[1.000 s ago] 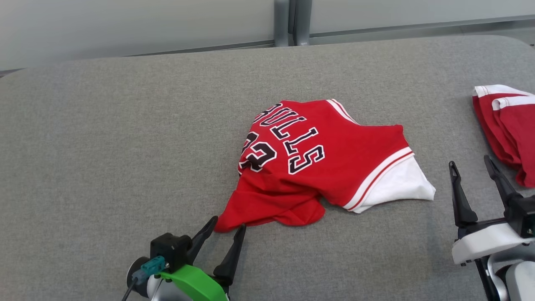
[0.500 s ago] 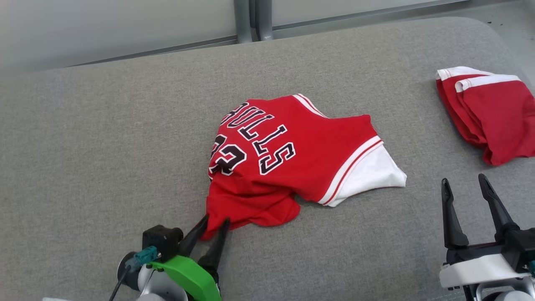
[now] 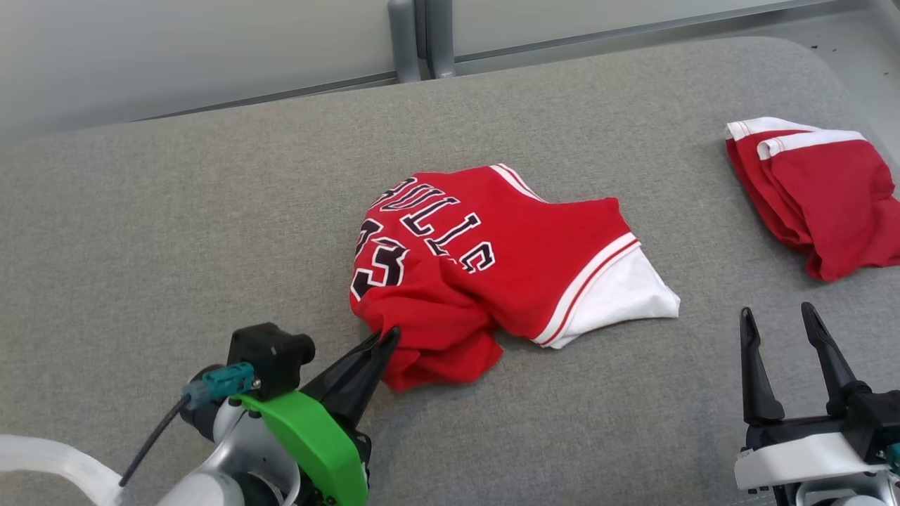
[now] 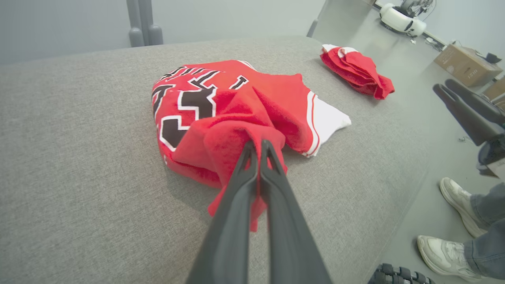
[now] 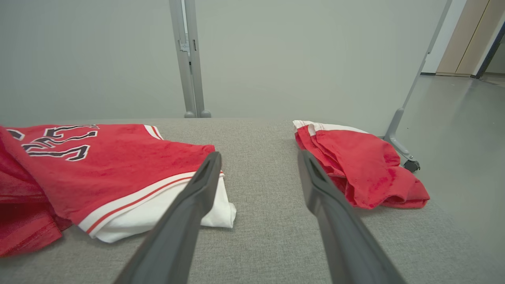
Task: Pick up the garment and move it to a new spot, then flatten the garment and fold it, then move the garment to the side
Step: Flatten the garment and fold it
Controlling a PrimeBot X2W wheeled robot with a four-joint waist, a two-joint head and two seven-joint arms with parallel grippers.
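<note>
A red basketball jersey (image 3: 506,246) with black-and-white lettering and a white-banded hem lies crumpled near the middle of the grey fabric-covered surface (image 3: 176,232). The left tool (image 3: 389,336), on its green-collared wrist, reaches in from about seven o'clock of the jersey. Its two dark fingers are pressed together and clamped on a bunched red edge of the cloth. In the left wrist view a fold of red fabric is pinched between them and a flap hangs below. The rest of the jersey rests on the surface. The right tool (image 3: 775,310) sits at about four o'clock of the jersey, well apart from it, fingers spread wide with nothing between them. A second red garment with white trim (image 3: 823,197), loosely folded, lies at roughly two o'clock, near the surface's right edge. A person's white shoes (image 4: 455,195) stand on the floor beside the surface.
</note>
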